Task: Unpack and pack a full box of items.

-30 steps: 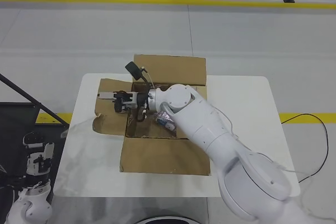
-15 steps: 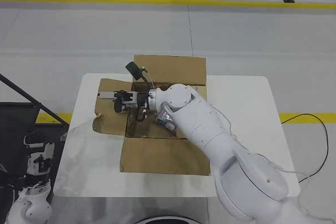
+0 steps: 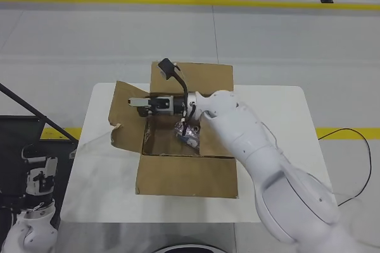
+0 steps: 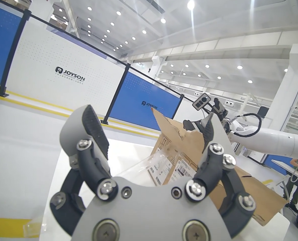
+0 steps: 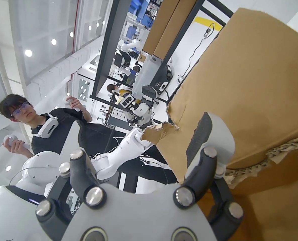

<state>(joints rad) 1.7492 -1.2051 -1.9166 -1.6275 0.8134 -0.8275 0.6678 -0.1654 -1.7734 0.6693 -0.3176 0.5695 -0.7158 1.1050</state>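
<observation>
An open cardboard box [image 3: 189, 174] stands on the white table [image 3: 272, 126] with its flaps spread. A shiny wrapped item [image 3: 186, 132] lies inside it. My right gripper [image 3: 135, 101] is over the box's left flap [image 3: 128, 123]. In the right wrist view it [image 5: 143, 124] is open, and the flap's torn edge [image 5: 161, 129] sits between the fingers, one pad [image 5: 200, 134] close against the cardboard. My left gripper [image 3: 42, 179] hangs off the table's left side, open and empty [image 4: 151, 129], looking toward the box [image 4: 179, 139].
Clear plastic film [image 3: 92, 171] lies on the table left of the box. The back flap [image 3: 193, 77] and front flap [image 3: 187, 177] lie spread out. Bare table shows to the right of the box.
My right gripper has shifted toward the back of the table, and the left flap has swung with it and stands more raised. The left arm has barely moved.
</observation>
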